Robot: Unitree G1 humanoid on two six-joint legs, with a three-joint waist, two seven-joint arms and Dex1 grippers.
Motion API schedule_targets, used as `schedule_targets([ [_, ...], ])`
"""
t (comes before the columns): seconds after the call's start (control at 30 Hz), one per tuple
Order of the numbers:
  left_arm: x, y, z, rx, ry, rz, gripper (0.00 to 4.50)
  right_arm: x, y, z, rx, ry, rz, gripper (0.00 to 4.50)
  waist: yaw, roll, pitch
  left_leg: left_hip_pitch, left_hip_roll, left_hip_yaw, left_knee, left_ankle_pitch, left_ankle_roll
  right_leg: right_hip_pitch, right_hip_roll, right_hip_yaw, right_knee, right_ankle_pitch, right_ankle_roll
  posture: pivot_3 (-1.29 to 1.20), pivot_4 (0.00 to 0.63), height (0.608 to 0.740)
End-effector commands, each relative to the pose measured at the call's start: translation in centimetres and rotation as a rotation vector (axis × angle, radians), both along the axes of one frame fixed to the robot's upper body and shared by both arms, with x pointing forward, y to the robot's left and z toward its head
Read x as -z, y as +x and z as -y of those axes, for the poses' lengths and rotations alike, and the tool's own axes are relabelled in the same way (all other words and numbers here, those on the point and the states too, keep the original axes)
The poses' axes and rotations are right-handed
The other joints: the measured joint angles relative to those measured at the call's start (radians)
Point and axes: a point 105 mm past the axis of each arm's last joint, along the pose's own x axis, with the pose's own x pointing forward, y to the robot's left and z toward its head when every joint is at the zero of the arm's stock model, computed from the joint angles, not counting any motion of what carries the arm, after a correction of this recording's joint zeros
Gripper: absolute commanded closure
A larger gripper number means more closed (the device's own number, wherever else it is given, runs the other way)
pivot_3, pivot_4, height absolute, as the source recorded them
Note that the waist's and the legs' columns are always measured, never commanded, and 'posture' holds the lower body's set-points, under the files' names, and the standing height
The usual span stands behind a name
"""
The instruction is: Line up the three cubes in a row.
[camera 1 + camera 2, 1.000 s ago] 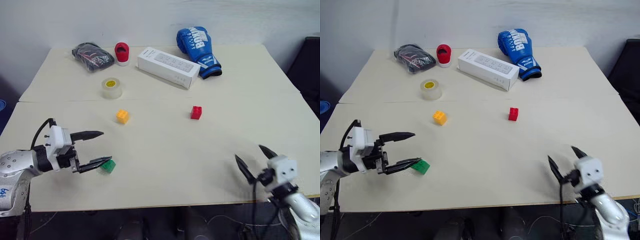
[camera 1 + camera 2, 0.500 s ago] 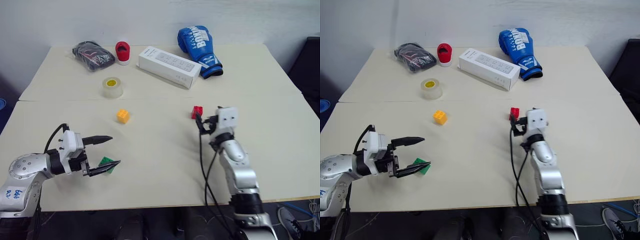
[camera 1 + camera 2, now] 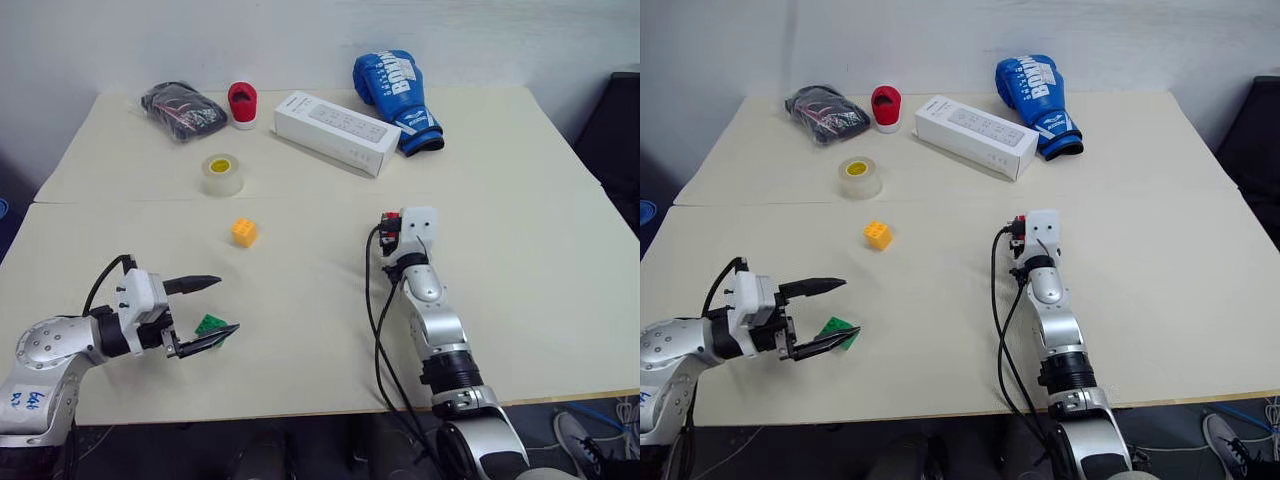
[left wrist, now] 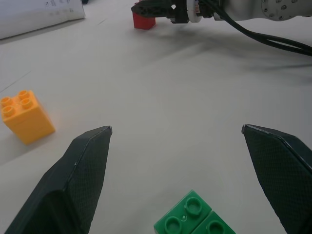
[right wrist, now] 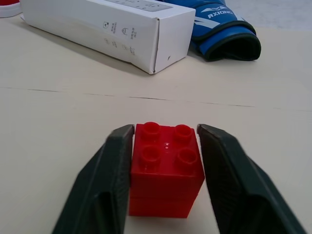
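Observation:
My right gripper point(image 5: 165, 128) is shut on the red cube point(image 5: 166, 170), one finger against each side. The cube sits on the table right of centre. In the left eye view the gripper point(image 3: 390, 225) covers most of it. The green cube point(image 3: 210, 325) lies near the front left, low between the wide-apart fingers of my open left gripper point(image 3: 228, 305). It point(image 4: 195, 222) sits close to the palm, apart from both fingers point(image 4: 90, 161). The orange-yellow cube point(image 3: 244, 232) stands alone left of centre, between the other two from left to right and further back than the green one.
Along the back of the table point(image 3: 520, 230) lie a black pouch point(image 3: 182, 108), a red-and-white object point(image 3: 242, 104), a long white box point(image 3: 335, 132) and a blue boxing glove point(image 3: 392, 88). A clear tape roll point(image 3: 222, 175) stands behind the orange-yellow cube.
My right arm swung from the table's front right edge forward and left to the red cube, and its fingers shut on it. The left gripper stayed open around the green cube.

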Motion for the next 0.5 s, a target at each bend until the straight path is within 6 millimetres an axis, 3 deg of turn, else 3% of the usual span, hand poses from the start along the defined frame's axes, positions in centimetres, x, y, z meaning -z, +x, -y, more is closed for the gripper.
schedule_targets([
  [0.03, -1.2, 0.0, 0.1, -0.006, 0.005, 0.066, 0.0, -1.6, -0.6, -0.7, -0.112, 0.053, 0.06, 3.05, -0.001, 0.0, 0.0, 0.0, 0.0, 0.0, 0.0, 0.0, 0.0, 0.0, 0.0, 0.0, 0.0, 0.0, 0.0, 0.0, 0.15, 0.74],
  [0.2, -1.2, 0.1, 0.2, -0.007, -0.002, 0.072, 0.0, -5.3, -3.9, -3.0, -0.601, 0.034, 0.183, 3.05, 0.002, 0.0, 0.0, 0.0, 0.0, 0.0, 0.0, 0.0, 0.001, 0.0, 0.0, 0.0, -0.001, 0.0, 0.0, 0.0, 0.15, 0.74],
  [0.3, -1.3, -0.1, 0.3, 0.016, -0.022, 0.052, 0.0, -6.7, -8.8, -3.3, -1.059, -0.188, 0.256, 3.05, 0.008, 0.001, 0.001, 0.0, 0.0, -0.001, 0.0, -0.001, 0.002, 0.002, 0.0, -0.001, -0.002, 0.001, 0.001, 0.0, 0.15, 0.74],
  [0.37, -1.4, -0.6, 0.5, 0.053, -0.022, 0.025, 0.0, -5.2, -10.7, -2.6, -1.26, -0.317, 0.183, 3.05, 0.015, 0.0, 0.001, 0.001, 0.0, -0.002, 0.0, -0.002, 0.003, 0.003, 0.0, -0.002, -0.004, 0.001, 0.001, 0.0, 0.15, 0.74],
  [0.5, -1.4, -1.6, 0.9, 0.134, 0.003, -0.011, 0.0, -1.5, -12.0, -0.6, -1.482, -0.472, 0.041, 3.05, 0.019, -0.001, 0.001, 0.002, 0.0, -0.002, 0.0, -0.002, 0.003, 0.004, 0.0, -0.002, -0.004, 0.001, 0.001, 0.0, 0.15, 0.74],
])
